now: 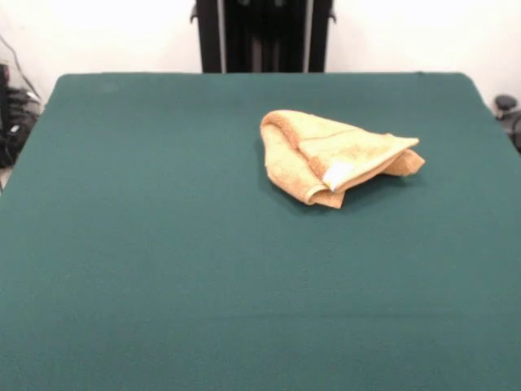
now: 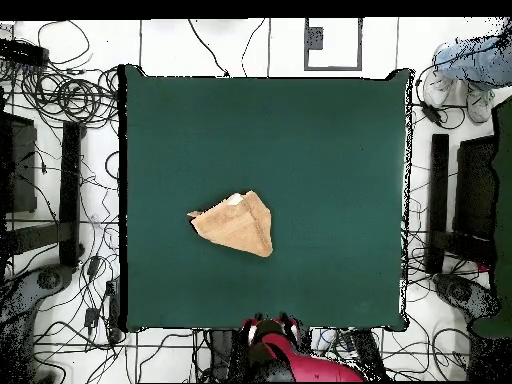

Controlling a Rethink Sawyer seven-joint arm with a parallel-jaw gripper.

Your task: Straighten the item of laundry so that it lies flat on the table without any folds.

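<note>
The tan-orange towel [image 1: 326, 151] lies crumpled and folded over itself on the dark green table [image 1: 163, 244], right of centre and toward the far side. Its small white tag [image 1: 336, 175] shows on the near folded edge. In the overhead view the towel [image 2: 237, 224] forms a rough triangle left of the table's [image 2: 330, 160] middle, with one corner pointing left. The red arm [image 2: 285, 358] is drawn back off the table's bottom edge. I can pick out the gripper at the arm's end in the overhead view.
The black pedestal [image 1: 262, 34] stands behind the table's far edge. Cables and black equipment [image 2: 60, 170] lie on the floor round the table. A person's legs [image 2: 465, 65] show at the overhead view's top right corner, off the table.
</note>
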